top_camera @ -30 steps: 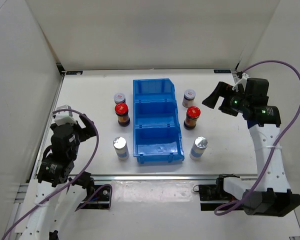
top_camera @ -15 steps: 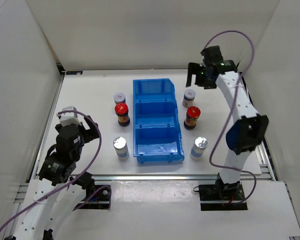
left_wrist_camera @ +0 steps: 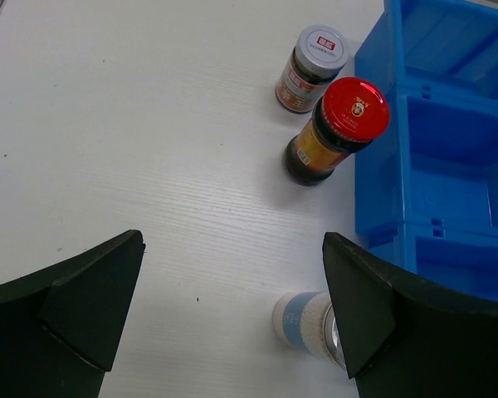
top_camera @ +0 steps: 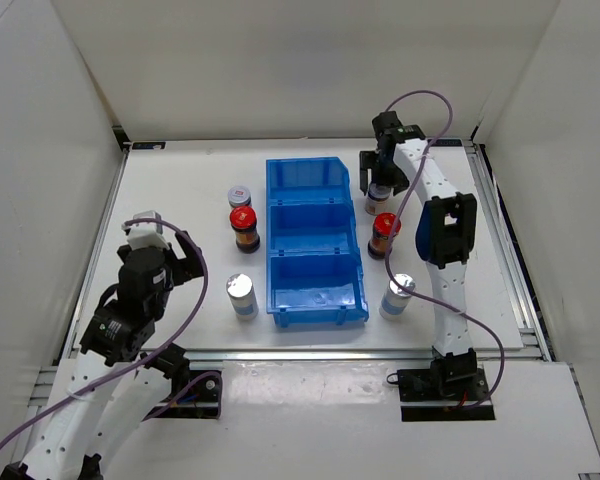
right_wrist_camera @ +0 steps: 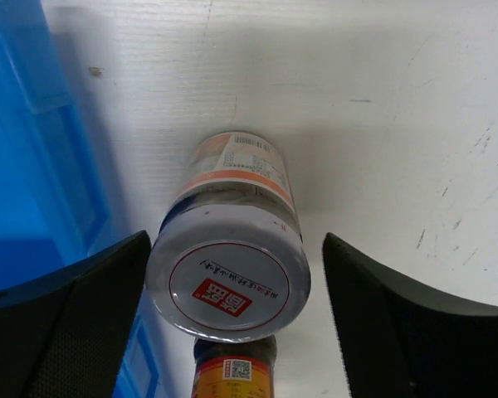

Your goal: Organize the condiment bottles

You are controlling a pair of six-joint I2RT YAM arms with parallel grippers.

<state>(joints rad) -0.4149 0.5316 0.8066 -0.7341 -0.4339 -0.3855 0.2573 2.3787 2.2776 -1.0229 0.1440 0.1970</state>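
Six condiment bottles stand either side of a blue three-compartment bin (top_camera: 315, 250). On the left are a white-grey-lid bottle (top_camera: 239, 194), a red-cap jar (top_camera: 244, 226) and a silver-cap bottle (top_camera: 241, 294). On the right are a red-cap jar (top_camera: 385, 233), a silver-cap bottle (top_camera: 398, 295) and a white-grey-lid bottle (right_wrist_camera: 227, 282). My right gripper (top_camera: 380, 178) is open just above that last bottle, with its jaws on either side of the lid and not touching it. My left gripper (left_wrist_camera: 232, 240) is open and empty above the table, left of the silver-cap bottle (left_wrist_camera: 303, 322).
The bin's compartments (left_wrist_camera: 448, 124) look empty. White walls close in the table at the back and sides. The left red-cap jar (left_wrist_camera: 349, 112) and white-grey-lid bottle (left_wrist_camera: 318, 51) stand close against the bin's left wall.
My right arm has swung from the right side to the back and come down over the right white-grey-lid bottle. My left arm has shifted slightly to the right. No bottle has moved.
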